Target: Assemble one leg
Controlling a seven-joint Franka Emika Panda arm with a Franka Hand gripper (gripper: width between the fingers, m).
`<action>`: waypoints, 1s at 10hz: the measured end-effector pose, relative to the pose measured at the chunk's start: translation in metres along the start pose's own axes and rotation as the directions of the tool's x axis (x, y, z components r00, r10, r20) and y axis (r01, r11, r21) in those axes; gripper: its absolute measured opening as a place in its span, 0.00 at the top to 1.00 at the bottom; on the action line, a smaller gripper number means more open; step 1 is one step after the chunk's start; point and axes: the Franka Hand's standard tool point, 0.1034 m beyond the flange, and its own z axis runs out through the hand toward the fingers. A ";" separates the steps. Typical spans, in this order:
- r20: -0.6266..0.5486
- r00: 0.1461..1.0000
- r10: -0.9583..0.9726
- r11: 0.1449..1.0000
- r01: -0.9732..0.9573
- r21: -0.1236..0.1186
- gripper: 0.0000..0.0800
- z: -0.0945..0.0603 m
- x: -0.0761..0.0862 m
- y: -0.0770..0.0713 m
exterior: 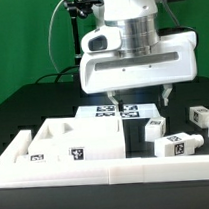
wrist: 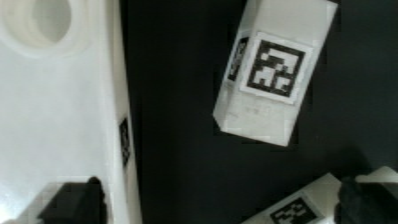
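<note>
My gripper [exterior: 139, 100] hangs open and empty above the dark table, its fingers spread wide. In the exterior view, three short white tagged legs lie to the right: one [exterior: 154, 127] just below the gripper, one [exterior: 180, 143] nearer the front, one [exterior: 201, 115] at the far right. In the wrist view my gripper [wrist: 222, 200] is open over bare table. One leg [wrist: 276, 70] lies ahead between the fingers' lines. Another leg [wrist: 311, 205] lies by the dark fingertip [wrist: 377, 190]. The other fingertip [wrist: 71, 200] is over the large white panel [wrist: 45, 110].
The large flat white tagged panel [exterior: 80, 139] lies at the exterior view's left, with a round hole [wrist: 36, 30] in its face. The marker board [exterior: 111, 112] lies behind, under the gripper. A white rail [exterior: 107, 172] runs along the front edge.
</note>
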 end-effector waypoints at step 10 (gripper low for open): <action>0.357 0.916 0.183 0.982 -0.188 -0.022 0.19 0.027 -0.012 -0.009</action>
